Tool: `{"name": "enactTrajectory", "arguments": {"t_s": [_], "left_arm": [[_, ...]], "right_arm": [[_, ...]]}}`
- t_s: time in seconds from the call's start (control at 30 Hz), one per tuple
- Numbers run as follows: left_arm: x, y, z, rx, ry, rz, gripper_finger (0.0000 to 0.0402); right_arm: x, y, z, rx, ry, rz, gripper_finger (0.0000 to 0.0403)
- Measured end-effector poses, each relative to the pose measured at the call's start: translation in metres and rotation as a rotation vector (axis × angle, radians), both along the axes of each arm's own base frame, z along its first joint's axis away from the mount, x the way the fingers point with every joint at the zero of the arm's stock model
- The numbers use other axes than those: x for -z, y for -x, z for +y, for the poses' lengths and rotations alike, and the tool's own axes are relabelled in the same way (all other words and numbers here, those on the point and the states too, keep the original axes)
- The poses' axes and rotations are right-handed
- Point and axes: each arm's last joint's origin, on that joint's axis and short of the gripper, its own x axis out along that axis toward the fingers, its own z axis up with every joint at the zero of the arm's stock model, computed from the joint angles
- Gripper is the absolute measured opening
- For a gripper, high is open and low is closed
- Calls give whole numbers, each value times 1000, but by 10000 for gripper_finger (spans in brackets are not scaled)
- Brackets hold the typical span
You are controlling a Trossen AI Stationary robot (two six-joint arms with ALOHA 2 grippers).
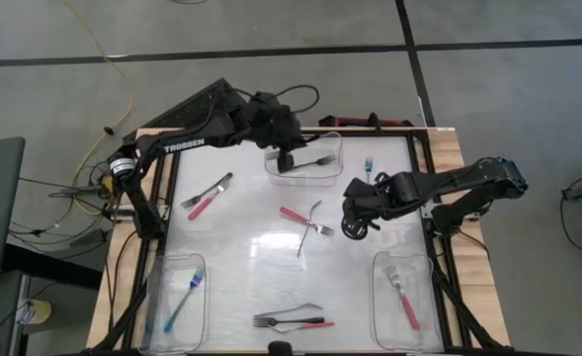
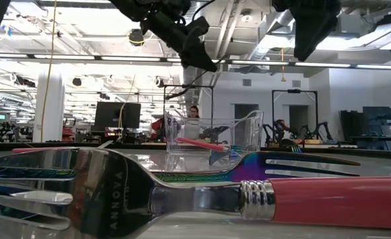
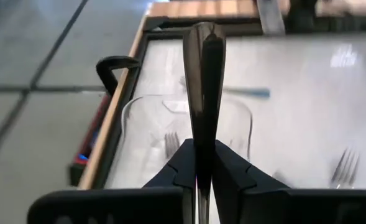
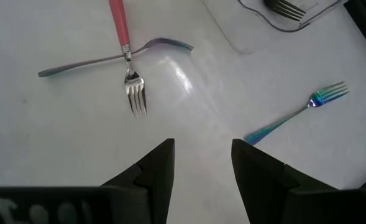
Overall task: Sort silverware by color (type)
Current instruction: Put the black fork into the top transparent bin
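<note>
My left gripper (image 1: 285, 158) hangs over the far clear bin (image 1: 332, 178), shut on a dark grey utensil (image 3: 202, 93). A dark fork (image 1: 318, 159) lies in that bin. My right gripper (image 4: 201, 162) stands open above the table's middle right with nothing between its fingers. Just ahead of it, a red-handled fork (image 4: 123, 37) lies crossed over an iridescent fork (image 4: 108, 57), and a blue-handled fork (image 4: 294, 115) lies to one side. A blue fork (image 1: 184, 297) lies in the near left bin and a red-handled fork (image 1: 406, 302) in the near right bin. My left gripper pinches the dark utensil's narrow shaft (image 3: 202, 155) between its two fingers (image 3: 181, 168). The utensil runs along the fingers, and its wider rounded end (image 3: 202, 37) sticks out beyond them. It slants down toward the far bin, lifted clear. The utensil's other end is hidden behind the gripper.
A red-handled fork and a grey utensil (image 1: 207, 195) lie at the left. A blue-handled fork (image 1: 368, 166) lies beside the far bin. A dark fork and a red-handled one (image 1: 292, 321) lie at the near edge. A black frame (image 1: 421, 178) rims the white table.
</note>
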Motion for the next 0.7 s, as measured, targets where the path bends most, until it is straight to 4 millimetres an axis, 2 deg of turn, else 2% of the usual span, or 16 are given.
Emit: {"name": "enactTrajectory", "arguments": {"t_s": [0.23,0.47,0.57,0.7], "left_arm": [[3,-10,-26,237,-449,203,9],[3,-23,-65,306,-910,484,9],[3,-27,-80,346,-994,526,9],[3,-31,-94,370,-1017,519,9]], "right_arm": [[0,1,0,7,-13,3,182],[-3,-7,-4,144,-39,-118,182],[-12,-10,-10,170,-35,-238,182],[-36,-6,-22,136,-22,-435,182]]}}
